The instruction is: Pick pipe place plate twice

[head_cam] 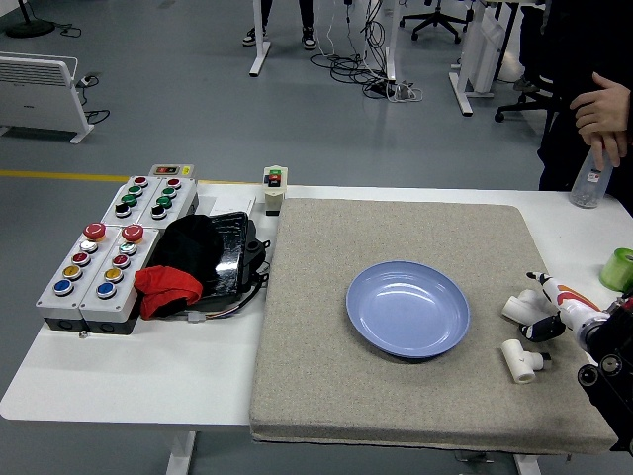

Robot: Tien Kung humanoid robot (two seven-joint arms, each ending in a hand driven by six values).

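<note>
On the right side of the white bench (129, 386), a grey felt mat (326, 396) carries a blue plate (407, 308) near its centre; the plate holds nothing. Right of the plate lie two white pipe fittings, both on the mat and apart from the plate. The farther pipe fitting (517, 305) sits at the tips of the robot's right hand (562, 317), which enters from the right edge with its black arm (613, 381) below it. The fingers (539, 329) are still spread open about that fitting from the right side, one dark finger under it and a white-and-red one above; whether they press firmly on it or only touch it cannot be told at this size. The nearer pipe fitting (519, 360) lies free just in front of the hand. The left arm is out of view. Left of the mat stand two grey push-button control boxes (119, 245), a black tray (229, 252) with black cloth (188, 242) and a red cloth (166, 288), and a small switch box (274, 188) at the mat's far left corner. At the far right, a person's hand (605, 109) rests on a clear bottle (589, 183), with a green roll (619, 269) near the bench edge.
</note>
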